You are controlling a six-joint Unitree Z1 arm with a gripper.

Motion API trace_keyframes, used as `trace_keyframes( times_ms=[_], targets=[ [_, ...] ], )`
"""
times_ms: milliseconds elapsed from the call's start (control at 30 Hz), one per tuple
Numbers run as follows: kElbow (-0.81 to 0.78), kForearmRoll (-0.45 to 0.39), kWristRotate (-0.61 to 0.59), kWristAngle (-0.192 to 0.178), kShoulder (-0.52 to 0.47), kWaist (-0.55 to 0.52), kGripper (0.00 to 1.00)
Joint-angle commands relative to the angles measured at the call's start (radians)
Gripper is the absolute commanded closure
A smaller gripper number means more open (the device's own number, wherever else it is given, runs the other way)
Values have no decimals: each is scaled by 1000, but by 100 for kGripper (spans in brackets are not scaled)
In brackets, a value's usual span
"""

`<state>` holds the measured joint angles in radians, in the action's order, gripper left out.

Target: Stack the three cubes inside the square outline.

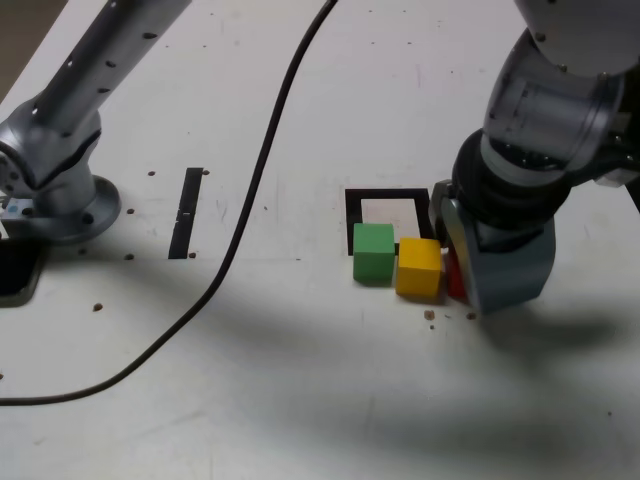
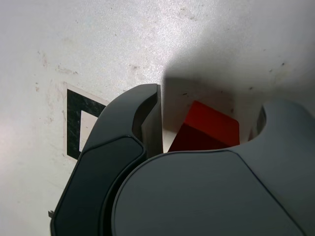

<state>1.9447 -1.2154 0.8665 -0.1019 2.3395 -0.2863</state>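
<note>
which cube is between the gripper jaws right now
The red cube. It sits between the jaws of the gripper, mostly hidden in the exterior view. The yellow cube and green cube stand free beside it, outside the jaws.

exterior view looks down from above; wrist view peers close past the hand [image 2: 206, 123]; both share the square outline [image 1: 388, 195].

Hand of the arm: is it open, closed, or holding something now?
Hand: jaws open around the red cube, a gap showing on one side; no firm grip visible yet.
</note>
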Motion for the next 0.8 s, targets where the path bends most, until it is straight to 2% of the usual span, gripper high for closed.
trace_keyframes(
  times_ms=[0,167,367,767],
  targets=[
    [-1,7,1,-2,-9,-1,38],
    [-2,29,1,-6,-11,-1,51],
    [-3,47,-4,-7,-11,-1,61],
    [15,23,-53,-5,-46,-1,63]
  ],
)
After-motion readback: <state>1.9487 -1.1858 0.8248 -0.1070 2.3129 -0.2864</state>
